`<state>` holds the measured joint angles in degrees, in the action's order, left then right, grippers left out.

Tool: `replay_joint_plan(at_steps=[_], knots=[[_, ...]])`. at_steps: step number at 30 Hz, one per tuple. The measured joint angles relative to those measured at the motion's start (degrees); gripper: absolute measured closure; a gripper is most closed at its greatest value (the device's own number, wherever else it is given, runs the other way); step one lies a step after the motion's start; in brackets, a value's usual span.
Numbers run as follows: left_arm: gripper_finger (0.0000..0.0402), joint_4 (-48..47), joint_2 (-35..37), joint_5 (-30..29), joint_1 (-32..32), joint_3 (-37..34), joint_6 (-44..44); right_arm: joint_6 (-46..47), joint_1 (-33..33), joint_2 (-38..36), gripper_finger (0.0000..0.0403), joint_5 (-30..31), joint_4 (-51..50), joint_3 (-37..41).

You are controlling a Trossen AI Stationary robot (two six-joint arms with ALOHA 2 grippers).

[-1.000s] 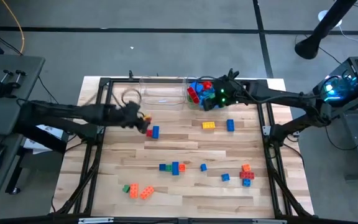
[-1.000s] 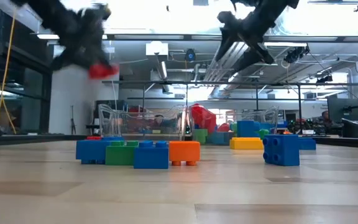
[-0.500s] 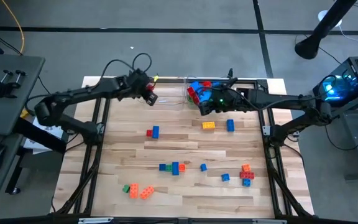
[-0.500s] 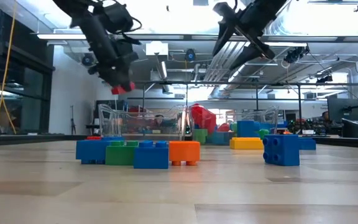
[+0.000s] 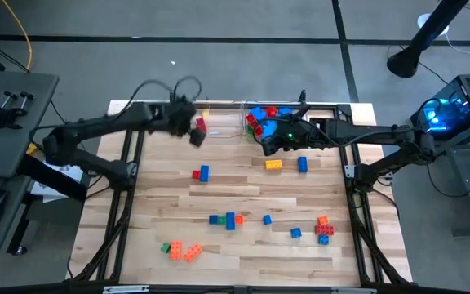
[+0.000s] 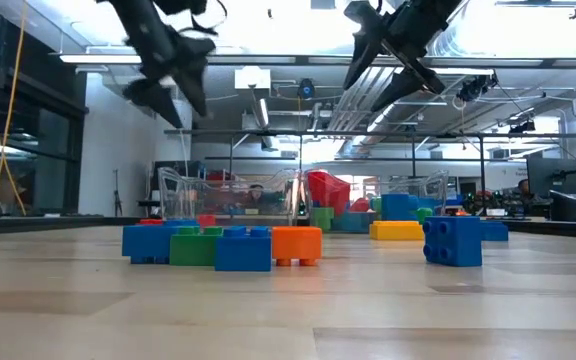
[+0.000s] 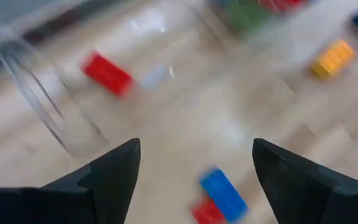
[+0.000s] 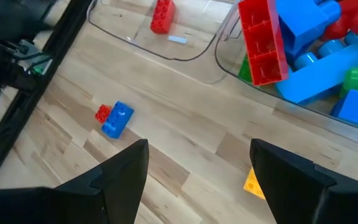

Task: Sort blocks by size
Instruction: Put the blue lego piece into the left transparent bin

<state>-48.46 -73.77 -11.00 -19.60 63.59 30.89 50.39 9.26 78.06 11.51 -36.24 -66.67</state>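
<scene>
My left gripper (image 5: 188, 131) over left clear bin (image 5: 219, 131), fingers spread, released, nothing between them. Red brick (image 8: 162, 14) lies inside that bin. My right gripper (image 5: 269, 147) spread wide, empty, beside right bin (image 8: 229, 56) full of large blocks (image 8: 303, 43). Small blocks (image 5: 228, 220) scattered across table (image 5: 243, 188).
</scene>
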Motion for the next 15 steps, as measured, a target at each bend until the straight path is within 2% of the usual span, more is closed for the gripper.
replay_joint_plan(at_steps=[5,7,9,12,15], knots=[[0.0120,1.37,4.41,-5.50,16.75,-9.86,24.89,-1.90,0.00,0.00,0.0126,0.17,-0.86,0.00],[0.0123,3.92,3.67,-6.52,21.14,-14.04,34.55,-2.50,0.00,0.00,0.0126,0.26,-0.88,0.00],[0.0128,7.89,1.94,-6.83,22.95,-17.05,41.28,-2.86,0.09,0.00,0.0126,0.48,-0.84,0.00],[0.0135,14.14,-1.77,-7.24,22.79,-18.57,43.72,-2.94,0.11,0.00,0.0126,0.66,-0.84,0.00],[0.0142,19.72,-6.07,-7.40,20.92,-18.05,41.32,-3.67,0.13,0.00,0.0126,0.73,-0.86,0.00]])
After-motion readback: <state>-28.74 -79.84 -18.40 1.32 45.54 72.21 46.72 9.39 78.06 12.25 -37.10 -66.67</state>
